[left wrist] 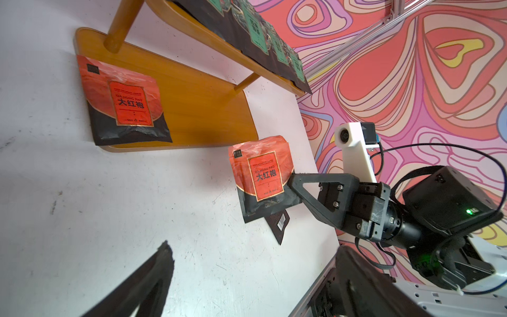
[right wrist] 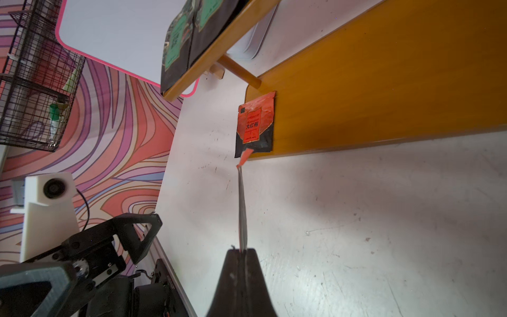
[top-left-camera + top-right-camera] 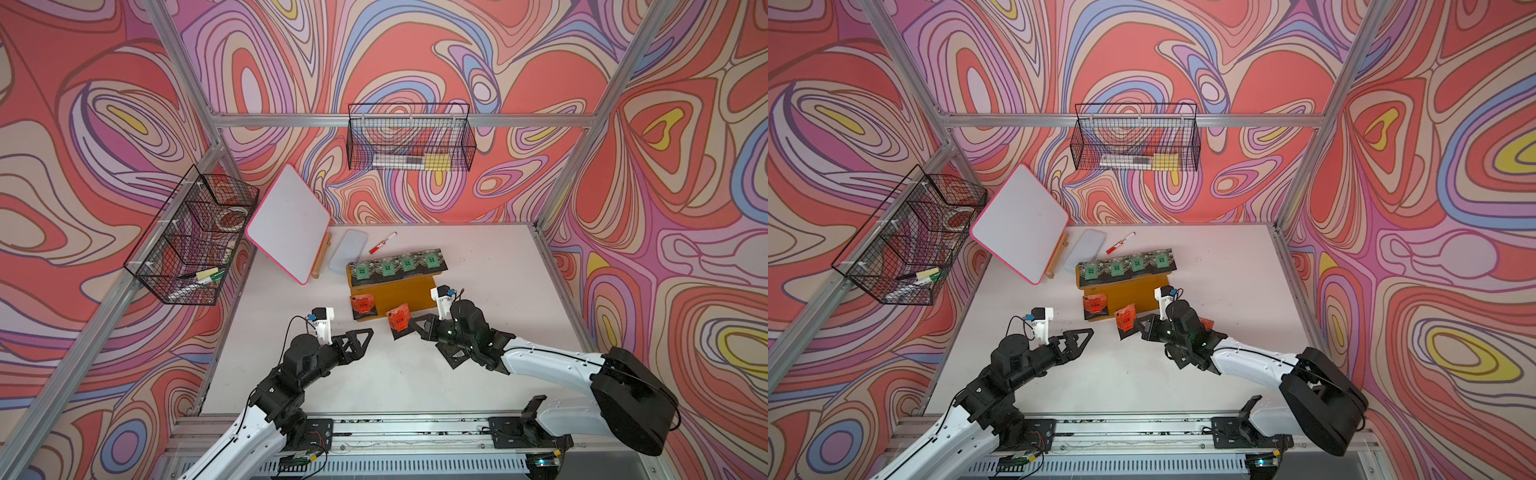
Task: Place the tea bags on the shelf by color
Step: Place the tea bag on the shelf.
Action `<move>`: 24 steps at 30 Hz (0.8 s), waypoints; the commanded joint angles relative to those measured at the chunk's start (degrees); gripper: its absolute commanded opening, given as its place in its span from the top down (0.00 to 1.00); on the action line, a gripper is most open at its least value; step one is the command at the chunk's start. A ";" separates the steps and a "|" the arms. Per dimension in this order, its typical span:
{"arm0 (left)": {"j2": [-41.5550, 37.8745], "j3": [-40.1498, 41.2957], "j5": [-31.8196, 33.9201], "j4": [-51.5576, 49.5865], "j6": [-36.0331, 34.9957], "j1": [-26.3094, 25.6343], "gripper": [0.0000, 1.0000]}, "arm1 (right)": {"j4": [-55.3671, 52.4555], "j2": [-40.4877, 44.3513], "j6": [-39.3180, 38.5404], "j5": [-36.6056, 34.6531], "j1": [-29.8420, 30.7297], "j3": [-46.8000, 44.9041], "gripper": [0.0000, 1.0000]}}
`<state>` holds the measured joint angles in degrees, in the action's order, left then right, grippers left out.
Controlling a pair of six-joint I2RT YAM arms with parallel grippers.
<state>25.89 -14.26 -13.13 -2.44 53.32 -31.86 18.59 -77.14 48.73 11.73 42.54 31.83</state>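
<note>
The mustard-yellow shelf (image 3: 399, 291) (image 3: 1133, 291) stands mid-table. Several green tea bags (image 3: 397, 264) (image 3: 1127, 264) line its upper board. One orange-red tea bag (image 3: 362, 303) (image 1: 120, 101) (image 2: 255, 123) lies flat at the left end of the lower board. My right gripper (image 3: 415, 322) (image 2: 241, 249) is shut on the edge of another orange-red tea bag (image 3: 399, 318) (image 1: 260, 175), held above the table just in front of the shelf. A black-backed sachet (image 1: 279, 225) lies on the table under it. My left gripper (image 3: 369, 331) (image 1: 253, 247) is open and empty, to the left of the held bag.
A pink-edged whiteboard (image 3: 286, 228) leans at the back left, beside a clear flat case (image 3: 348, 250) and a red marker (image 3: 382, 243). Black wire baskets hang on the back wall (image 3: 409, 141) and the left wall (image 3: 191, 237). Another orange-red tea bag lies under my right arm.
</note>
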 commanded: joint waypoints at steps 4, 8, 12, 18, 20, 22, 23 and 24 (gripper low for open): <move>-0.84 -0.38 0.94 -1.97 -1.14 -0.05 0.03 | 4.84 -6.44 -2.34 -1.65 -2.13 4.46 1.00; -1.06 0.28 0.71 -1.47 -0.59 -0.05 0.03 | 6.07 -11.13 -2.21 -0.33 -3.64 6.93 1.00; -1.59 0.64 0.70 -1.75 -0.50 -0.07 0.02 | 7.10 -15.76 -2.05 0.55 -4.13 9.38 1.00; -2.02 0.73 0.81 -2.27 -0.50 -0.05 0.02 | 9.96 -21.09 -0.50 0.84 -4.22 11.56 1.00; -2.10 0.73 0.80 -2.39 -0.50 -0.07 0.02 | 10.48 -22.43 0.09 0.91 -4.22 11.97 1.00; -2.21 0.73 0.78 -2.48 -0.50 -0.06 0.02 | 10.82 -23.75 0.69 0.58 -4.22 12.31 1.00; -2.23 0.73 0.81 -2.47 -0.56 -0.05 0.02 | 10.96 -24.06 0.91 0.49 -4.31 12.37 1.00; -2.20 0.73 0.79 -2.41 -0.54 -0.05 0.02 | 11.15 -24.10 1.22 0.53 -4.31 12.46 1.00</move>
<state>24.40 -14.15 -12.82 -4.03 53.36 -31.86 27.70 -100.62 48.90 12.29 38.54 43.27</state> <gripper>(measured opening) 0.977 0.042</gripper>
